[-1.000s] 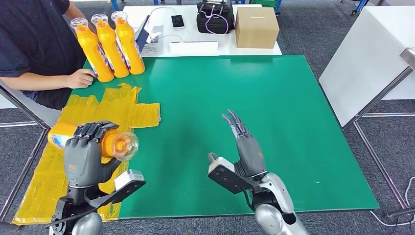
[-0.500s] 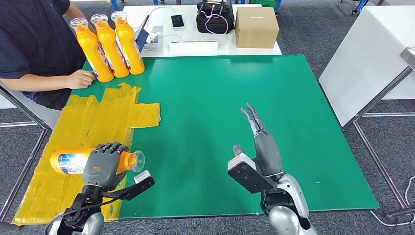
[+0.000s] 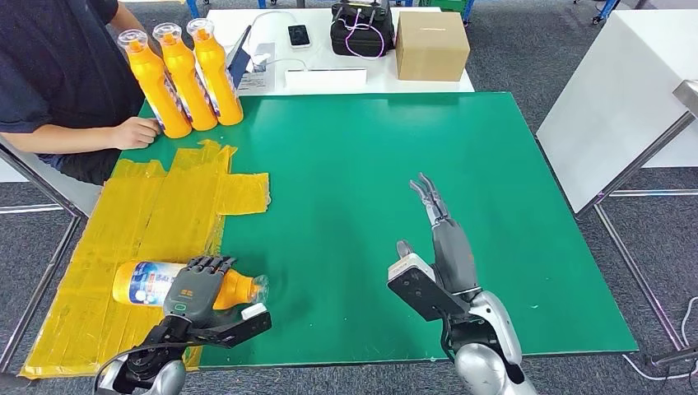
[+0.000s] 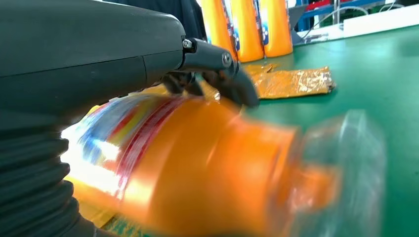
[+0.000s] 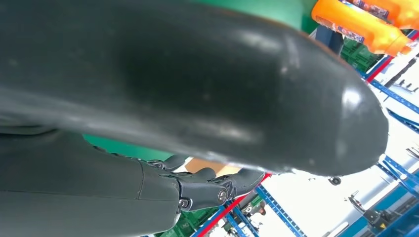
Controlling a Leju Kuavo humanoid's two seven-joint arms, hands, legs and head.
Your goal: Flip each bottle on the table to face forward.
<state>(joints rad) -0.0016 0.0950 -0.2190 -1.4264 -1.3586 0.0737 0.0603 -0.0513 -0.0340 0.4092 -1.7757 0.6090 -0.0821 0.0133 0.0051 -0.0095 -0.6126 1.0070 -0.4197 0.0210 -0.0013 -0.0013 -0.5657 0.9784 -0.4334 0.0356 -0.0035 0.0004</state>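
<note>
An orange bottle [image 3: 148, 282] lies on its side at the table's front left, its clear cap [image 3: 258, 288] pointing right over the green mat. My left hand [image 3: 196, 284] grips it around the neck end from above. The left wrist view shows the same bottle [image 4: 197, 168] blurred under my fingers [image 4: 232, 84]. Three more orange bottles [image 3: 185, 78] stand upright in a row at the back left. My right hand [image 3: 444, 243] hovers over the green mat [image 3: 370, 164] at front centre-right, fingers straight and apart, holding nothing.
Yellow sheets [image 3: 165, 214] cover the table's left side. A person [image 3: 58, 74] sits at the back left with a hand [image 3: 136, 132] resting beside the upright bottles. Behind the mat a white table holds a cardboard box [image 3: 430, 45], a black bag [image 3: 362, 29] and a phone [image 3: 299, 35].
My left hand has lowered the bottle from mid-air down toward the table's front edge and turned it, so its label now faces up. My right hand moved slightly right and forward.
</note>
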